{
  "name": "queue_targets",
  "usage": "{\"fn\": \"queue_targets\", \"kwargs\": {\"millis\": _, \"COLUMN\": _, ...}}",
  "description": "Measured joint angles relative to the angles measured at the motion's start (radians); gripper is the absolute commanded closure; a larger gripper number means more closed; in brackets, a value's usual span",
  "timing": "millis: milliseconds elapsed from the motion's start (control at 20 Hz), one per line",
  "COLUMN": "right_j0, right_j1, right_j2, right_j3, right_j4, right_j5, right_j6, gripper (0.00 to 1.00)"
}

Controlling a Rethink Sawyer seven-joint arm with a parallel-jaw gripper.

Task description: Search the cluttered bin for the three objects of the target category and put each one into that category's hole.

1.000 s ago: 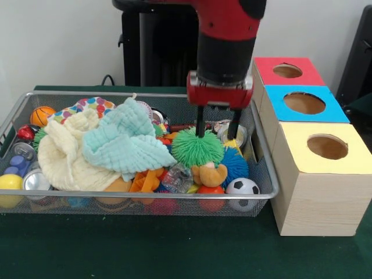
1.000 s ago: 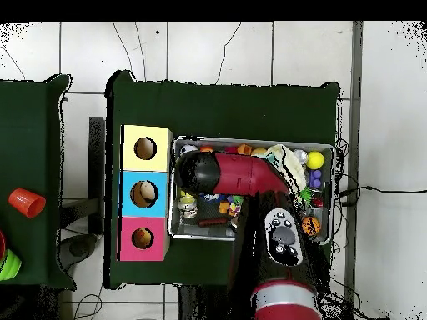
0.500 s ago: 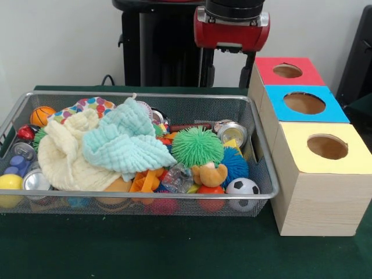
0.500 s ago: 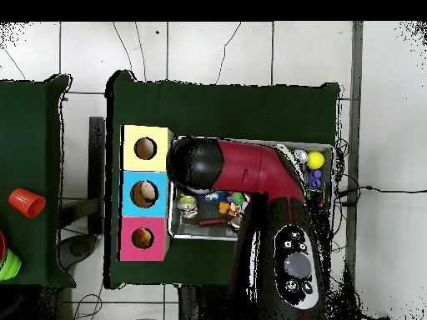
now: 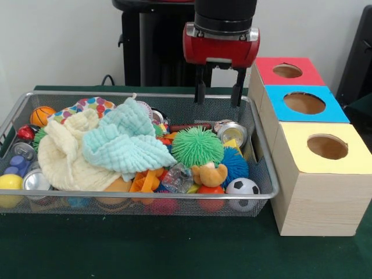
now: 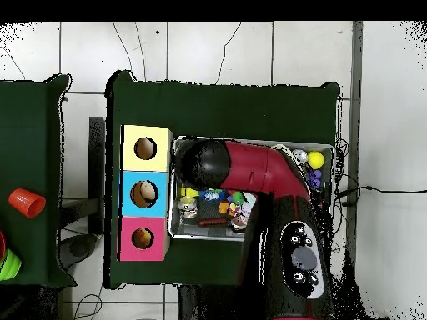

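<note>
Mesh bin (image 5: 264, 168) on green table (image 5: 174, 250), front view: it holds a heap of toys, cans and cloths. Gripper (image 5: 218, 93) hangs above the bin's far right part, its two dark fingers (image 5: 199, 90) spread wide and holding nothing. Below it lie a can (image 5: 232, 133) and a green ball (image 5: 197, 146); a blue ball (image 5: 235, 164) touches the green one's right side. A soccer ball (image 5: 242, 187) sits in the near right corner, with a plush (image 5: 210, 173) just left of it. Mint cloth (image 5: 128, 142) overlaps cream cloth (image 5: 64, 154) in the left half. A basketball (image 5: 42, 115) lies in the far left corner, a yellow ball (image 5: 10, 187) at the near left. Three boxes stand right of the bin: red box (image 5: 288, 71) far, blue box (image 5: 305, 103) between, yellow box (image 5: 326, 146) near, each with one round hole on top.

Overhead view: the arm (image 6: 250, 171) covers most of the bin (image 6: 173, 225); the gripper cannot be seen. The yellow box (image 6: 146, 148), blue box (image 6: 145, 193) and red box (image 6: 143, 238) stand in a column just left of the bin. An orange cup (image 6: 27, 202) lies on a separate table at the left.
</note>
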Motion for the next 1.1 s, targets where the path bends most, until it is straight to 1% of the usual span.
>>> {"fn": "queue_targets", "kwargs": {"millis": 250, "right_j0": -0.004, "right_j1": 0.043, "right_j2": 0.0, "right_j3": 0.004, "right_j4": -0.014, "right_j5": -0.103, "right_j6": 0.0, "gripper": 0.0}}
{"fn": "queue_targets", "kwargs": {"millis": 400, "right_j0": -0.005, "right_j1": 0.078, "right_j2": 0.0, "right_j3": 0.009, "right_j4": -0.031, "right_j5": -0.205, "right_j6": 0.0, "gripper": 0.0}}
{"fn": "queue_targets", "kwargs": {"millis": 650, "right_j0": -0.005, "right_j1": 0.123, "right_j2": -0.003, "right_j3": 0.016, "right_j4": -0.046, "right_j5": -0.336, "right_j6": 0.0, "gripper": 0.0}}
{"fn": "queue_targets", "kwargs": {"millis": 700, "right_j0": -0.005, "right_j1": 0.144, "right_j2": -0.006, "right_j3": 0.021, "right_j4": -0.052, "right_j5": -0.387, "right_j6": 0.0, "gripper": 0.0}}
{"fn": "queue_targets", "kwargs": {"millis": 850, "right_j0": -0.005, "right_j1": 0.163, "right_j2": -0.009, "right_j3": 0.029, "right_j4": -0.055, "right_j5": -0.428, "right_j6": 0.0, "gripper": 0.0}}
{"fn": "queue_targets", "kwargs": {"millis": 900, "right_j0": -0.005, "right_j1": 0.18, "right_j2": -0.012, "right_j3": 0.037, "right_j4": -0.056, "right_j5": -0.457, "right_j6": 0.0, "gripper": 0.0}}
{"fn": "queue_targets", "kwargs": {"millis": 1100, "right_j0": -0.006, "right_j1": 0.21, "right_j2": -0.014, "right_j3": 0.057, "right_j4": -0.056, "right_j5": -0.502, "right_j6": 0.0, "gripper": 0.0}}
